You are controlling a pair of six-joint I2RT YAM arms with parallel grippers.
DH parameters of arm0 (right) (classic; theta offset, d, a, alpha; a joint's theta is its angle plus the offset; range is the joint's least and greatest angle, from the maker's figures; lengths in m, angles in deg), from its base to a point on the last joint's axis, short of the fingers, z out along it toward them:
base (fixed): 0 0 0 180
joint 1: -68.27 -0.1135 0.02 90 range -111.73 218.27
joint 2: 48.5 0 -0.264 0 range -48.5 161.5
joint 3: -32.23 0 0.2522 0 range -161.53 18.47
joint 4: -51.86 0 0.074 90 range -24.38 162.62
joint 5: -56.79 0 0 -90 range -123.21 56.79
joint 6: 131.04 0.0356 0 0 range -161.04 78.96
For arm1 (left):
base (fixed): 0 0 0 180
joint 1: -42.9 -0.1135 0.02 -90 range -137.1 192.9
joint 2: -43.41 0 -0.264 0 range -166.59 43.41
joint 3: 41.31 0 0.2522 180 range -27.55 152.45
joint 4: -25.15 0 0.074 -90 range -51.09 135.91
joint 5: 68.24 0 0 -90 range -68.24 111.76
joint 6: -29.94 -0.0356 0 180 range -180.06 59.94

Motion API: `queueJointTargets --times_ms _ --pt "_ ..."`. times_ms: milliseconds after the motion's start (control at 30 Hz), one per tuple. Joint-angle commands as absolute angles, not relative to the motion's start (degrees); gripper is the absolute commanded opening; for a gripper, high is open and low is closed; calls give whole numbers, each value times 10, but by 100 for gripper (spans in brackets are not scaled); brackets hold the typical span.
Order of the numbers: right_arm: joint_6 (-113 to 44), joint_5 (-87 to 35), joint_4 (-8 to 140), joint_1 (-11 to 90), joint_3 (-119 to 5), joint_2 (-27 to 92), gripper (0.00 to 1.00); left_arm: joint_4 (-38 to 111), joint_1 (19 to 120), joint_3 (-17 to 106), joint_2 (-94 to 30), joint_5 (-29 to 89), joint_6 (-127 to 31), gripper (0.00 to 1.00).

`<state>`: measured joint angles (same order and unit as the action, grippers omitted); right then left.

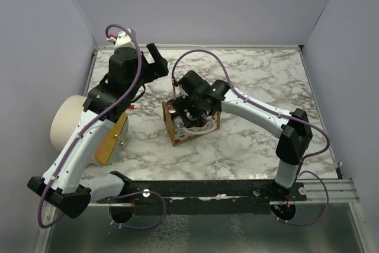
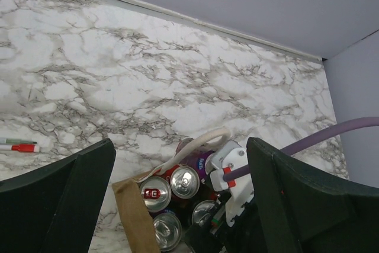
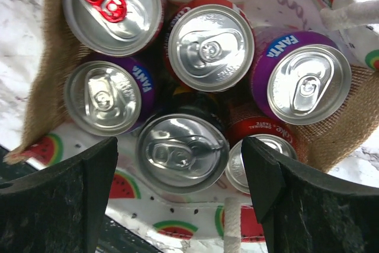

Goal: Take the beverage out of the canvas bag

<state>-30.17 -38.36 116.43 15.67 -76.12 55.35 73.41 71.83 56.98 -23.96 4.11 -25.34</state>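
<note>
The brown canvas bag (image 1: 176,133) stands mid-table, open at the top, with a white loop handle (image 2: 195,146). It shows in the left wrist view (image 2: 133,211) and, with its watermelon-print lining, in the right wrist view (image 3: 89,170). It holds several upright drink cans: a dark can (image 3: 182,152), two purple Fanta cans (image 3: 302,84), and red cans (image 3: 112,7). My right gripper (image 3: 179,146) is open directly over the bag's mouth (image 1: 188,111), its jaws either side of the dark can without touching it. My left gripper (image 1: 159,62) is open and empty, raised behind the bag (image 2: 180,143).
A large cream cylinder (image 1: 70,121) with an orange disc (image 1: 112,140) lies at the left under my left arm. A red and white pen (image 2: 18,145) lies on the marble. Grey walls close in the back and both sides.
</note>
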Motion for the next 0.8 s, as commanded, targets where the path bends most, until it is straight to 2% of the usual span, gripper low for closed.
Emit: queueJointTargets --times_ms 0,167,633,767 --pt "-310 -436 1185 146 -785 573 84 737 715 555 -221 16 -258 96" --pt "-307 -441 1170 142 -776 576 78 734 715 564 -230 28 -264 96" --pt "-301 -441 1161 141 -772 599 73 736 714 560 -243 44 -266 96" --pt "-305 -439 1158 141 -772 597 69 732 714 563 -251 50 -265 96"
